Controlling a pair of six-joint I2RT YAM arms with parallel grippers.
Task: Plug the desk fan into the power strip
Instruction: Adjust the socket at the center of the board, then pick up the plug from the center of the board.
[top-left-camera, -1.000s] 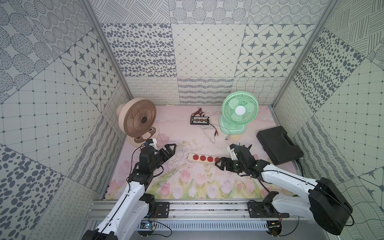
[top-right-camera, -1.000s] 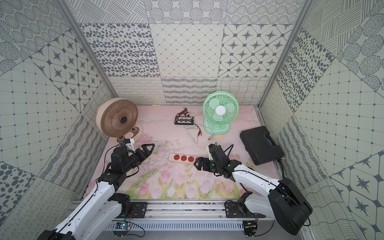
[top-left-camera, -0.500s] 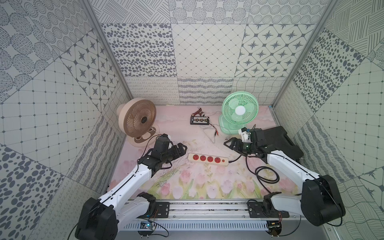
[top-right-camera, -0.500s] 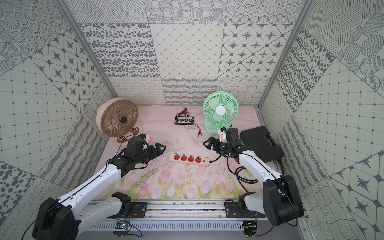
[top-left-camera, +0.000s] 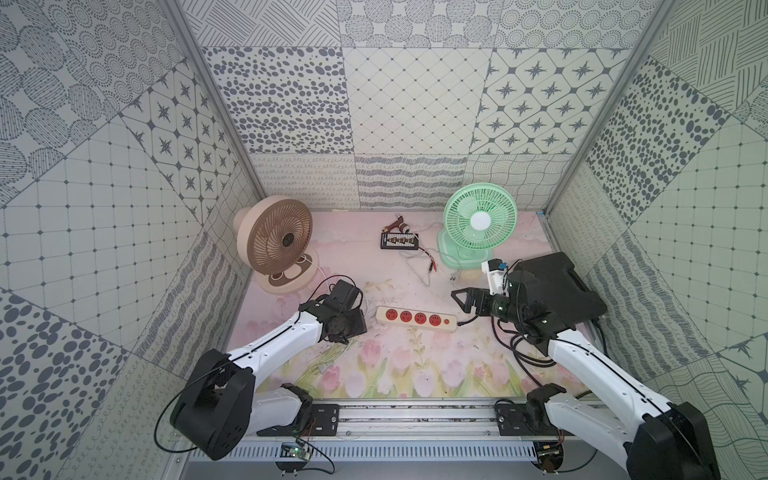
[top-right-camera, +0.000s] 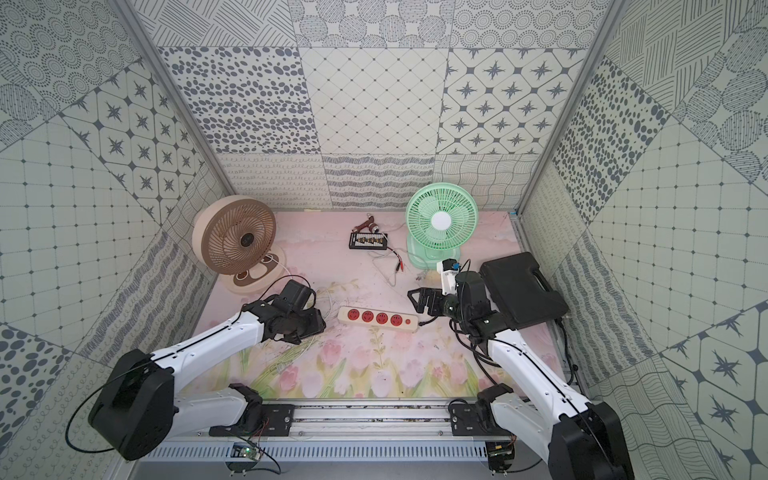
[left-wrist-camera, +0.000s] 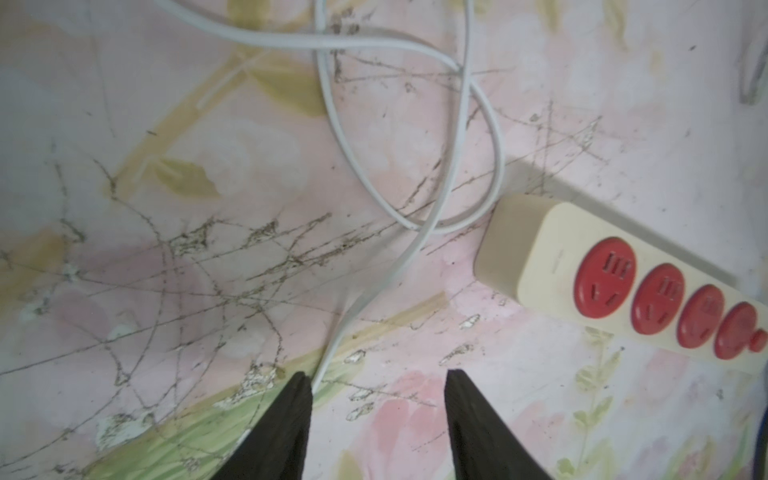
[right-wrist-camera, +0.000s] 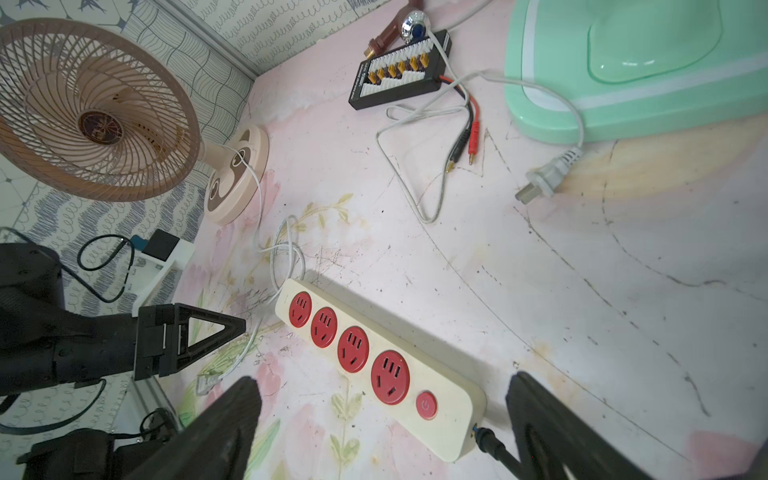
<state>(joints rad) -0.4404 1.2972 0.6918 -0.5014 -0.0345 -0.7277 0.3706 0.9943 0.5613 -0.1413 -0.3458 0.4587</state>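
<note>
Power strip (top-left-camera: 415, 320) is lying flat on the flowered mat (top-left-camera: 415, 374), mid-floor between the two arms. Its four red sockets are facing up, bare. Its black cord (right-wrist-camera: 490, 446) is leaving the button end toward the right arm.

Left gripper (left-wrist-camera: 376, 378) is hovering low over the mat just off the strip's other end. Its jaws are standing partly apart, only mat showing between them. A white cord (left-wrist-camera: 415, 245) is looping past that end of the strip and running in beside one finger (left-wrist-camera: 286, 428) (touching or not, cannot tell). In the right wrist view the cord is trailing back to the beige fan (top-left-camera: 276, 241) by the left wall.

Right gripper (right-wrist-camera: 384, 379) is hanging over the button end, jaws spread wide, gripping nothing.

Green fan (top-left-camera: 480, 220) is standing at the back right, its white plug (right-wrist-camera: 544, 178) lying loose on the mat near its base. A small black board (top-left-camera: 400, 241) is sitting between the fans. A black case (top-left-camera: 569, 286) is resting behind the right arm.
</note>
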